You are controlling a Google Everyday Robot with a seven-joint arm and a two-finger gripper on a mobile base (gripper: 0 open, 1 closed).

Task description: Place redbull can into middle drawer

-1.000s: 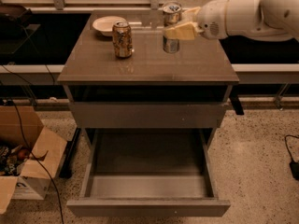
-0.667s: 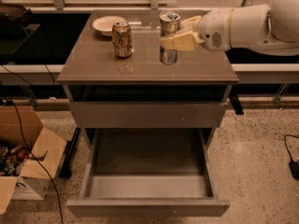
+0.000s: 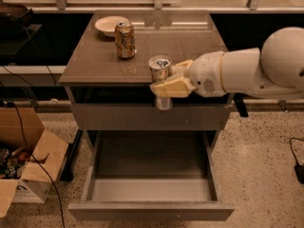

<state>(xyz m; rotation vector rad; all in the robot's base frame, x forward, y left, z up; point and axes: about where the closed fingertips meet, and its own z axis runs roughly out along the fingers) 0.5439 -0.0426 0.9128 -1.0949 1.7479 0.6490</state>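
Observation:
My gripper (image 3: 167,85) is shut on the redbull can (image 3: 160,69), a slim silver can with a shiny top. It holds the can upright in the air, just in front of the cabinet's front edge and above the open drawer. The middle drawer (image 3: 151,189) is pulled far out below, with a pale grey bare floor. The white arm (image 3: 247,72) reaches in from the right.
A wider gold-orange can (image 3: 125,40) and a white bowl (image 3: 109,24) stand on the cabinet top (image 3: 95,61). A closed grey drawer front (image 3: 118,118) lies above the open drawer. An open cardboard box (image 3: 26,163) sits on the floor at the left.
The gripper has carried the redbull can off the cabinet top, forward and down, to a spot over the open drawer. The view is unchanged.

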